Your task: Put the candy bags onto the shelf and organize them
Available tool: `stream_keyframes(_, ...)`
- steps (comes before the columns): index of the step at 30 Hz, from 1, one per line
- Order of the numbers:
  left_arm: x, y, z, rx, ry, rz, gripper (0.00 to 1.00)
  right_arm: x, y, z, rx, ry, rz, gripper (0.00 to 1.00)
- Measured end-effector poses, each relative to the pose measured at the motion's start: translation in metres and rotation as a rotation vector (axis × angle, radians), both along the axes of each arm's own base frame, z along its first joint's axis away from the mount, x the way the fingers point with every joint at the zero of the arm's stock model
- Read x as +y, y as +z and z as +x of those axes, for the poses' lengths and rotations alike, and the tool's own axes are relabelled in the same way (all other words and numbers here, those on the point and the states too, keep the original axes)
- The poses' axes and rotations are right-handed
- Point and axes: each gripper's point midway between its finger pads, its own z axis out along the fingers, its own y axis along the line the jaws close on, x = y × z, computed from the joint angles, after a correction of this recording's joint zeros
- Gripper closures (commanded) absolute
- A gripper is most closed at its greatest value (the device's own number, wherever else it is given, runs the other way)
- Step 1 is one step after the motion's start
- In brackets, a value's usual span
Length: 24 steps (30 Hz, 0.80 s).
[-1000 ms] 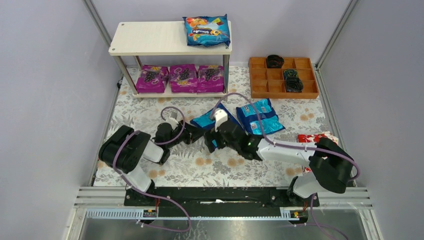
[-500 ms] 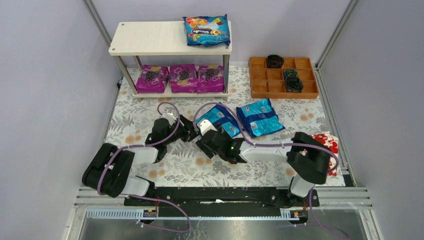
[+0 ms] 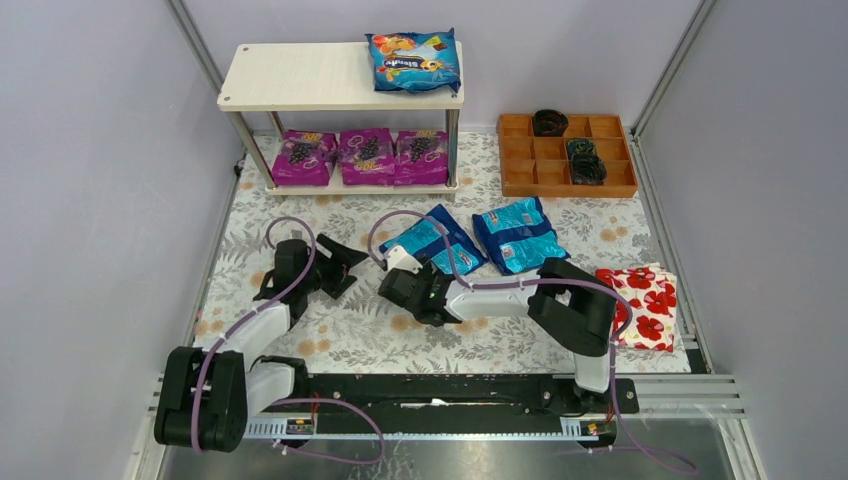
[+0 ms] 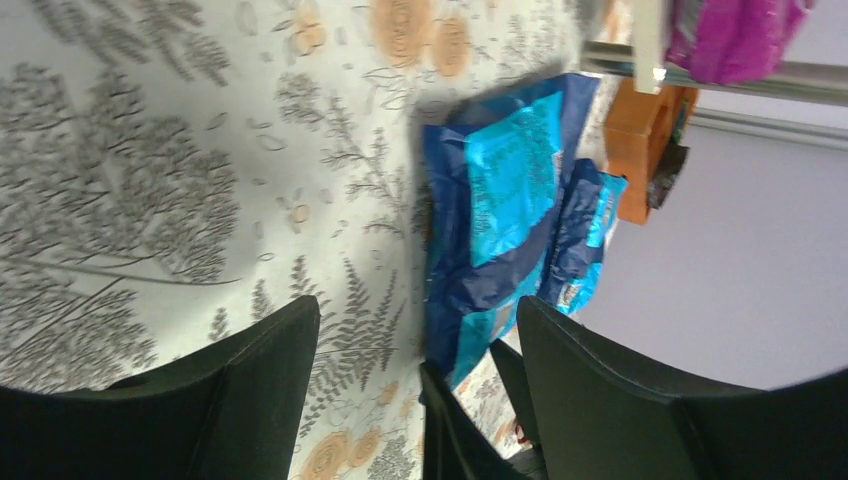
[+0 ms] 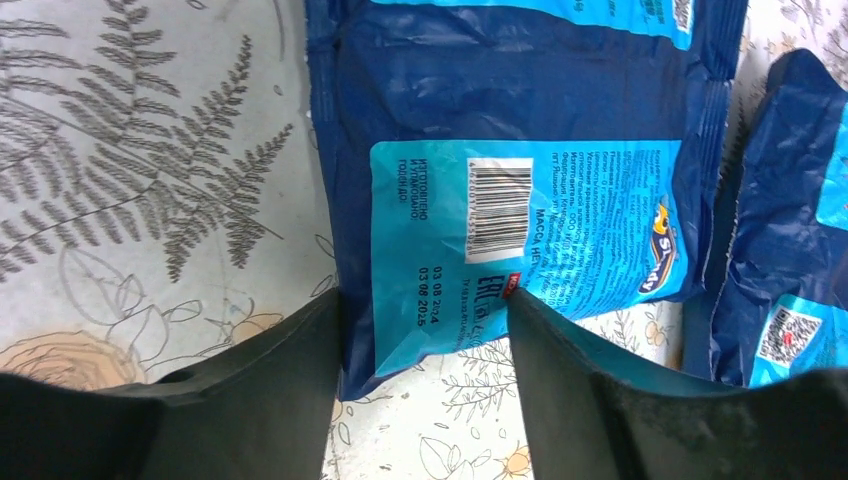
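The shelf (image 3: 300, 75) stands at the back. One blue candy bag (image 3: 414, 60) lies on its top board, and three purple ones (image 3: 366, 155) sit in a row on the lower board. Two more blue bags lie back side up on the floral cloth, one left (image 3: 432, 240) (image 5: 520, 150) (image 4: 500, 190) and one right (image 3: 518, 233) (image 5: 790, 250). My right gripper (image 3: 408, 278) (image 5: 423, 300) is open, its fingers straddling the left bag's near corner. My left gripper (image 3: 342, 268) (image 4: 415, 310) is open and empty over the cloth, left of that bag.
An orange compartment tray (image 3: 520, 180) with dark items stands right of the shelf. A white packet with red flowers (image 3: 640, 305) lies at the near right. Grey walls close in both sides. The two grippers are close together at mid-table.
My left gripper has opened and pulled back to the left, away from the blue bag. The right gripper has come down lower, its jaws narrowing around the bag's near corner.
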Motion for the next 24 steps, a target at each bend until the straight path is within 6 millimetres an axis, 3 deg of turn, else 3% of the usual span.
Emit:
stream_keyframes(3, 0.004, -0.011, -0.007, 0.058, 0.02, 0.017, 0.23, -0.004, -0.001, 0.001, -0.022, -0.02, -0.026, 0.47)
stream_keyframes(6, 0.001, -0.014, -0.009, 0.079, 0.009, 0.001, 0.23, -0.006, 0.001, 0.002, -0.034, -0.03, -0.033, 0.61)
stream_keyframes(8, -0.006, -0.016, -0.009, 0.087, -0.02, -0.036, 0.2, -0.006, 0.001, 0.002, -0.038, -0.034, -0.028, 0.75)
stream_keyframes(11, -0.021, -0.022, -0.014, 0.103, -0.069, -0.096, 0.07, -0.007, 0.006, 0.003, -0.052, -0.038, -0.003, 0.85)
stream_keyframes(14, -0.043, -0.027, -0.025, 0.11, -0.137, -0.155, 0.01, -0.009, 0.015, 0.001, -0.061, -0.035, 0.036, 0.97)
stream_keyframes(19, -0.078, -0.016, -0.034, 0.065, -0.237, -0.219, 0.01, -0.01, 0.028, -0.002, -0.071, -0.023, 0.097, 1.0)
stream_keyframes(24, -0.094, -0.019, -0.026, 0.074, -0.246, -0.273, 0.01, -0.007, 0.03, -0.005, -0.059, -0.007, 0.129, 1.0)
